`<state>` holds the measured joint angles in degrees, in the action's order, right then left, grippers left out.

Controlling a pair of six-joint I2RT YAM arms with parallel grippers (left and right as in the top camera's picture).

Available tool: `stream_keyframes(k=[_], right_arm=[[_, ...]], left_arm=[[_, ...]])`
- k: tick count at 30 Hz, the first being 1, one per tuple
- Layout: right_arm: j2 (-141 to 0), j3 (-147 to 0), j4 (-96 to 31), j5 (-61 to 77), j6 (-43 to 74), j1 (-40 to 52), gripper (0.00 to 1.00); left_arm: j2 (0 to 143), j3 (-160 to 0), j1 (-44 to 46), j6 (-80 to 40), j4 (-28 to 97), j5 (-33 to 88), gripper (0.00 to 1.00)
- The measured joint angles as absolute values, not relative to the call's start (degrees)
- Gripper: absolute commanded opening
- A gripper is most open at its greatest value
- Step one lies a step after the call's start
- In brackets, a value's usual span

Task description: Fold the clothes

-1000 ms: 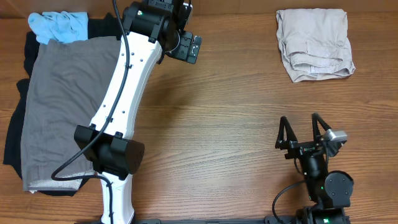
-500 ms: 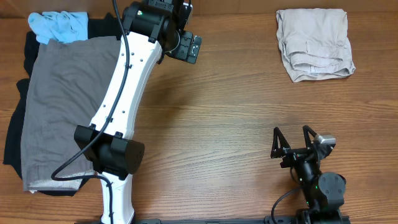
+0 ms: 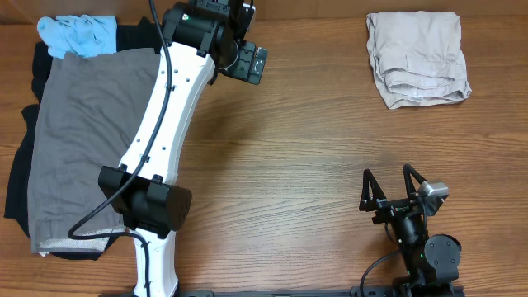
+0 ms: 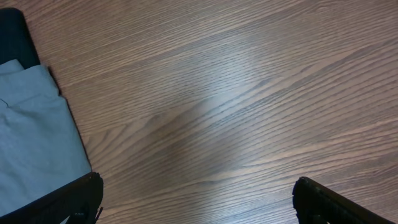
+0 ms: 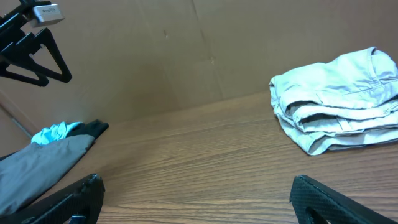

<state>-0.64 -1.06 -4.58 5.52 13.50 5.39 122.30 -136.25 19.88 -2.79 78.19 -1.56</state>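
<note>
The cream-beige trousers (image 3: 418, 58) lie folded at the far right of the table, also in the right wrist view (image 5: 339, 121). A grey garment (image 3: 82, 140) lies spread at the left over a black piece (image 3: 21, 177), with a light-blue piece (image 3: 76, 35) bunched at its far end. My left gripper (image 3: 245, 51) hangs open and empty over bare wood just right of the grey garment (image 4: 31, 137). My right gripper (image 3: 386, 175) is open and empty near the front edge, well short of the trousers.
The wooden table (image 3: 313, 140) is bare between the two piles. My left arm (image 3: 165, 124) runs from its base at the front over the grey garment's right edge. A brown wall (image 5: 186, 50) stands behind the table.
My right gripper has drawn back toward the front edge and slightly left, still open. The left arm and the clothes have not moved.
</note>
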Motion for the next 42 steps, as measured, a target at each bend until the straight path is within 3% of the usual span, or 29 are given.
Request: stream_keyframes(k=[19,26,34,42], right_arm=[[-0.64,-1.06,-4.58,5.54,13.47,5.39,1.0],[-0.64,-1.06,-4.56,5.54,13.47,5.39,1.0],[-0.64,-1.06,-4.62,5.54,13.47,5.39,1.0],[-0.64,-1.06,-4.64,5.54,13.5,5.41,1.0]], left_arm=[[121.75,-136.22,19.86,-2.52,76.82,-2.02,1.0],[108.9,-132.99,17.17,-2.35,68.49,-2.07,1.0],[80.73,-103.72,7.33,-2.59,43.99,-1.98,1.0],[66.0,-68.03,3.62,-2.59,26.15,-1.96,1.0]])
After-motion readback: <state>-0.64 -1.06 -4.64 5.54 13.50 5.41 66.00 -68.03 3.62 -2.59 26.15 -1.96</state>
